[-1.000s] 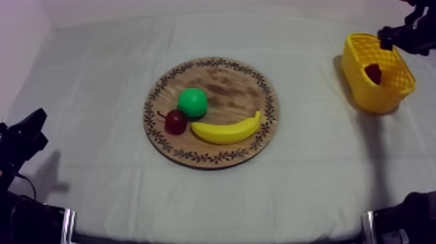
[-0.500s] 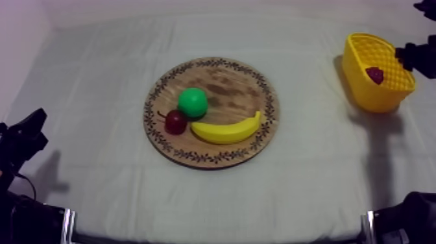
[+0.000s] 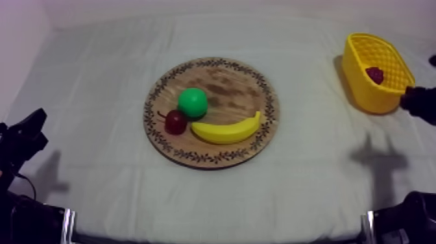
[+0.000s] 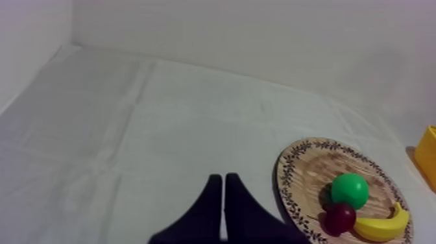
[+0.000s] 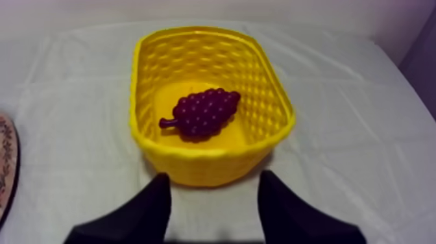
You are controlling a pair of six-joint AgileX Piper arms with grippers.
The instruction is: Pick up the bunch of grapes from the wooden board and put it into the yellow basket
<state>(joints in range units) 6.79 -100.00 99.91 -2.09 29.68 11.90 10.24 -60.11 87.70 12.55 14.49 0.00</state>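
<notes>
As grapes point(image 5: 202, 111) lie in basket point(image 5: 194, 163), right tool point(image 5: 215, 180) spread, seemingly beside

Top: high over the near edge, slanting down across the whole surface point(image 3: 97, 84). Left wrist: low at the near left, looking across toward the board point(image 4: 305, 169), also seen from top. Right wrist: close before the basket point(image 5: 214, 165), far right, shared with top.

Looks like robot lab: cloth-covered table point(image 3: 97, 78) w/ plain white backdrop point(image 4: 259, 39).
</notes>
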